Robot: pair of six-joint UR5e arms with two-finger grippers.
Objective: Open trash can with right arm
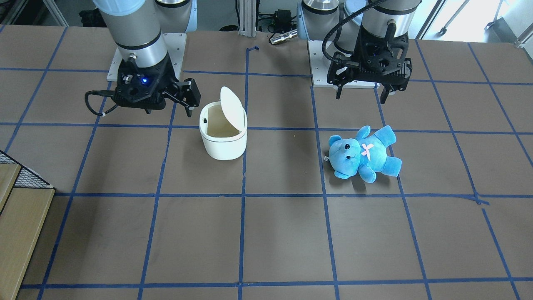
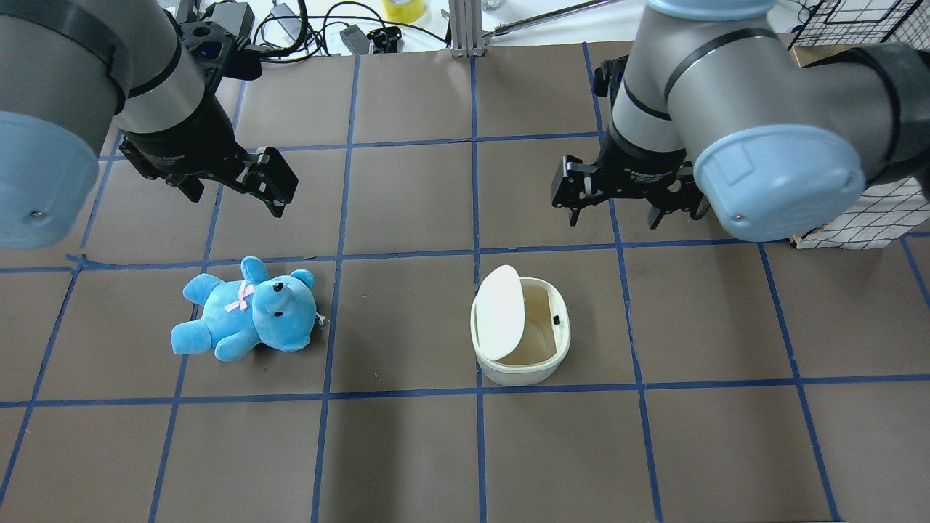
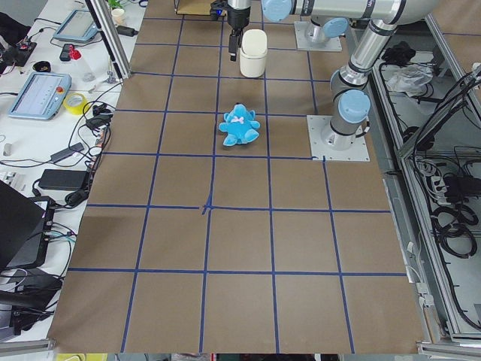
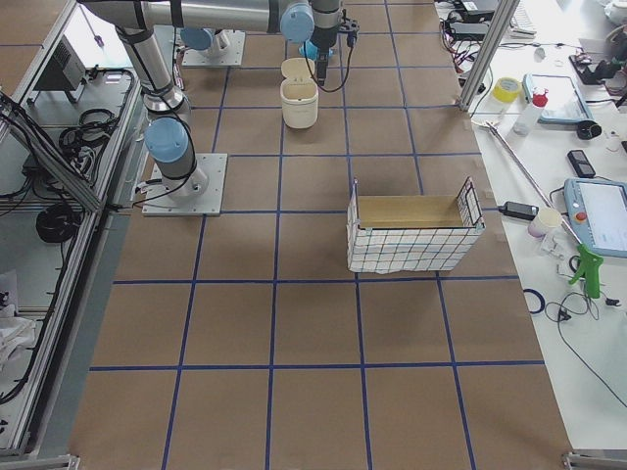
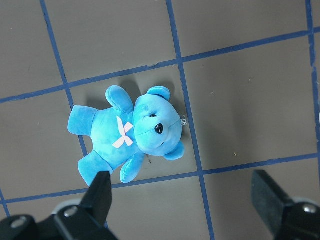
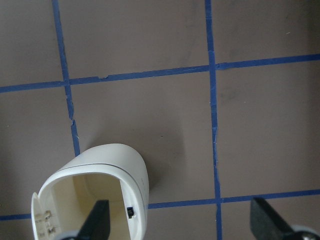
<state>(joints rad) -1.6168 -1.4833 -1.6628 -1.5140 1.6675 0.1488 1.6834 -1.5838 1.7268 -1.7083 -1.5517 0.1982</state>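
Near the middle of the table (image 1: 283,233), the trash can (image 1: 222,141) stands upright, its flat lid (image 1: 233,109) already tipped up and the tan inside showing. Just beyond it hangs the right gripper (image 2: 614,218), jaws wide and empty, touching nothing. The can looks light, stiff and slick, apt to skid; the lid's free edge suits a push. Far left, the left gripper (image 2: 236,203), also wide, hovers beyond the teddy bear (image 2: 247,319).

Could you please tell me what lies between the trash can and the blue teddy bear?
Only bare table, crossed by one blue tape line, separates the trash can from the teddy bear; the overhead view shows it.
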